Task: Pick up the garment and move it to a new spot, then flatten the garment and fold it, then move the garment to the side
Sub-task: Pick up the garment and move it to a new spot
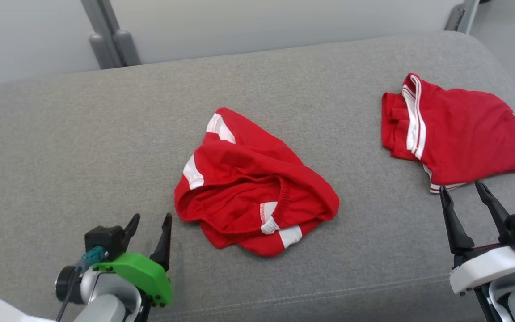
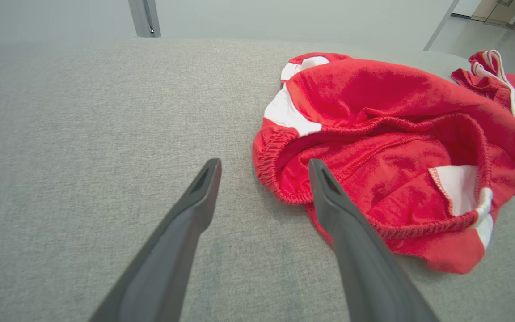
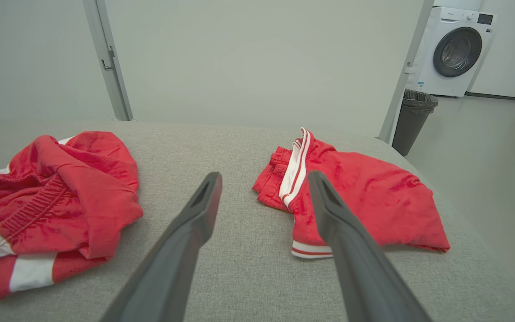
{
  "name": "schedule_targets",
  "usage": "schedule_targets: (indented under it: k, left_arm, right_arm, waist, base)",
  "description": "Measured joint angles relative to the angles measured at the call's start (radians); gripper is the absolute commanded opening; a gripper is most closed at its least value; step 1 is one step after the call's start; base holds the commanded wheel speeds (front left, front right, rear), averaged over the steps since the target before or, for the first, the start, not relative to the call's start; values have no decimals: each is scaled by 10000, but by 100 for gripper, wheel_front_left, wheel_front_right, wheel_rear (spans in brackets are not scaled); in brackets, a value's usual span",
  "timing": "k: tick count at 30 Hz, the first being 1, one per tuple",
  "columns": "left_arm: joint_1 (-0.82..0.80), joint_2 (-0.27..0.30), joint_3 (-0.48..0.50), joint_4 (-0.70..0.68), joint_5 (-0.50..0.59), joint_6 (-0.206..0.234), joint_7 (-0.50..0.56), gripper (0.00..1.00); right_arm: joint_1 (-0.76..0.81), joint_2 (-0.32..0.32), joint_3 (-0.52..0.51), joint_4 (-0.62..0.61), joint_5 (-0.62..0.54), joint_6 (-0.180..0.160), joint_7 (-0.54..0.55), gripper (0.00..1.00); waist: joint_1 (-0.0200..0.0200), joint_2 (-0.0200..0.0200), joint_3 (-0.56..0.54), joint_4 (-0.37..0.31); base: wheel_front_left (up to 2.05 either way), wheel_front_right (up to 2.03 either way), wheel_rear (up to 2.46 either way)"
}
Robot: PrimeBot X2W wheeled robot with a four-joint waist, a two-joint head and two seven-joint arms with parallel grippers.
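A: Start at the left. How does the left gripper stand?

B: The left gripper (image 1: 152, 218) hangs over the near left part of the grey bench (image 1: 61, 134). Its two dark fingers are spread apart with nothing between them, so it is released.

A: And the garment?

B: The crumpled garment (image 1: 248, 188), red with white panels, lies in a heap on the bench, just to the right of that gripper and a little ahead of its fingertips. The elastic waistband gapes open toward the gripper. In the left wrist view the right-hand finger crosses in front of the waistband's near edge. Whether it touches the cloth I cannot tell.

A: Farther right?

B: A folded garment (image 1: 458, 134), red with white stripes, lies flatter on the bench, well apart from the heap.

A: The right gripper?

B: The right gripper (image 1: 461, 188) sits at the near edge of that folded piece, fingers parted and empty, with the tips just at its striped hem. The crumpled garment lies well off to that gripper's left, out of its reach as it stands.
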Motion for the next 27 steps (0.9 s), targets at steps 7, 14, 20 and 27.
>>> schedule_targets:
  k: [7,14,20,27]
  left_arm:
    - [1012,658,685,-232,92,104,-151,100]
    - [1834,1206,1519,-700,420,134,-234,100]
    - [2362,1248,2127,-1202,512,161,-236,100]
    - [2897,1277,3177,-1893,901,163,-236,100]
  right_arm:
    - [717,2,-242,-42,198,-176,0,100]
    - [920,38,-190,-104,199,-171,0,100]
    - [1281,96,-261,-46,336,-171,0,100]
    - [1526,221,-295,6,345,-173,2,100]
  waist:
    - [0,0,-461,796]
    - [0,0,-842,1230]
    - [0,0,-917,1237]
    - [0,0,-868,1031]
  base:
    - [0,0,0]
    - [0,0,0]
    - [0,0,0]
    - [0,0,0]
